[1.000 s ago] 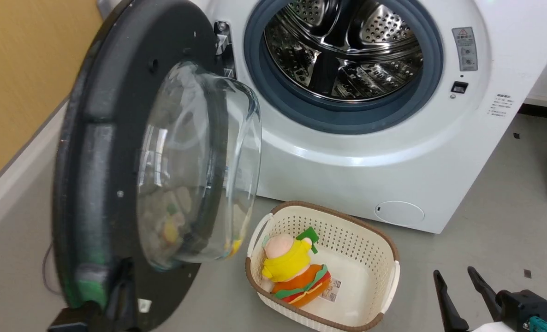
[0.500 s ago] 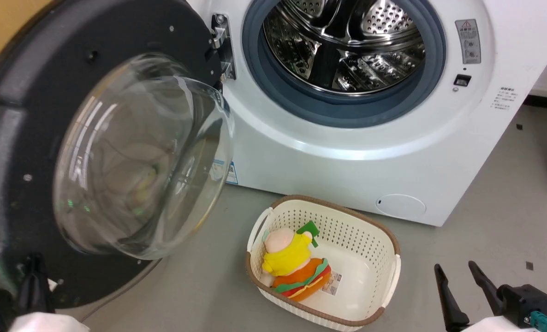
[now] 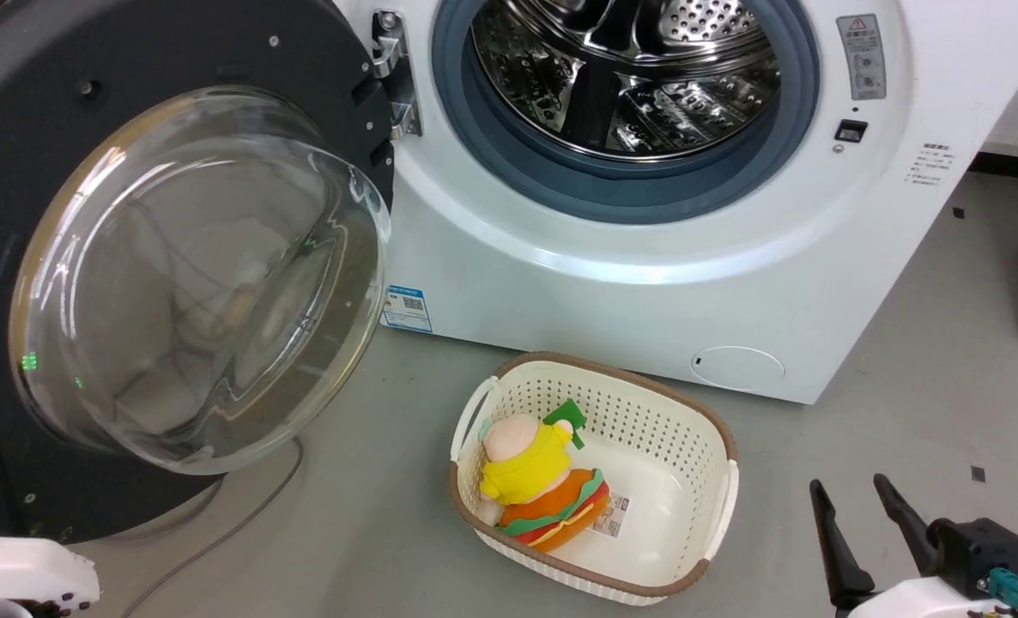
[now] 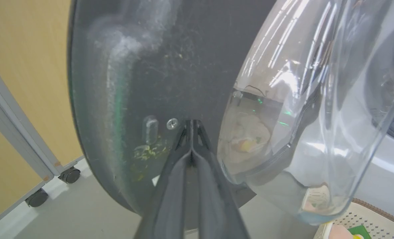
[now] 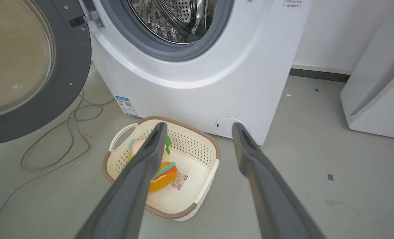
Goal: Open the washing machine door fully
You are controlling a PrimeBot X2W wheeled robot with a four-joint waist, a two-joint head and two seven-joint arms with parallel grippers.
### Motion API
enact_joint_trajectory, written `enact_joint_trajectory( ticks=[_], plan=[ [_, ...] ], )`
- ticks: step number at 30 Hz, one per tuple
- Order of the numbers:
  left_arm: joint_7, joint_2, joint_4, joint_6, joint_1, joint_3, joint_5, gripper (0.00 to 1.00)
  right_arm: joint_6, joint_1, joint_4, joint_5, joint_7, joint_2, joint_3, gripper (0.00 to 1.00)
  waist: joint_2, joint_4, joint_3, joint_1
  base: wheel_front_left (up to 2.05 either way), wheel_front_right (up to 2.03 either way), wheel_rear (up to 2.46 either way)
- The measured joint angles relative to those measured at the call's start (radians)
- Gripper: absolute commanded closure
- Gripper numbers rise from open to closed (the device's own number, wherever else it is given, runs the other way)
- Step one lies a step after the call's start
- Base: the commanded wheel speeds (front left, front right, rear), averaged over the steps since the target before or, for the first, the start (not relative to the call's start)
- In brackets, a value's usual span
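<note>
Head view: door stands swung wide to the left of the washer, inner dark face and glass bowl turned toward the camera. It hangs on the hinge beside the gasket.

Writing:
- Blue label low on the washer front, with a QR code; print too small to read.
- Grey sticker right of the drum, red warning triangle on top; text illegible.
- Small block of print further right, illegible.
- Paper tag in the basket, beside the plush toy; unreadable.
- Right wrist view: white appliance at the right carries lettering starting "F", cut off by the edge.

Left gripper: fingers pressed together, nothing between them. In the left wrist view the tips sit at the door's inner face, just beside a screw and left of the bowl; actual contact cannot be told. In the head view one dark finger shows at the lower left, in front of the door's lower rim.

Right gripper: fingers spread apart, empty, low right over the floor, well apart from the door. From its wrist camera it frames the basket and the round cap.

Door's left and top edges are cut off in the head view. Reflections in the bowl blur what lies behind it. A cable loops on the floor under the door.
</note>
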Motion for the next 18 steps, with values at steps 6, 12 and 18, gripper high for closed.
enact_joint_trajectory(
  ticks=[6, 12, 18],
  plan=[
    [-0.002, -0.036, 0.023, -0.024, -0.008, 0.04, 0.023, 1.0, 0.0, -0.007, 0.003, 0.0, 0.003, 0.0, 0.0, 0.0, 0.0, -0.011, -0.007, 0.0, 0.0, 0.0, 0.0],
    [-0.002, -0.099, -0.053, -0.022, 0.064, 0.076, 0.079, 1.0, 0.0, -0.003, 0.012, 0.003, 0.001, 0.0, 0.003, 0.0, 0.0, -0.02, -0.039, 0.0, 0.0, 0.0, 0.0],
    [-0.002, -0.157, -0.174, -0.013, 0.171, 0.08, 0.123, 0.52, 0.0, 0.012, 0.013, 0.003, -0.002, 0.0, 0.006, 0.0, 0.0, -0.024, -0.076, 0.0, 0.0, 0.0, 0.0]
  ],
)
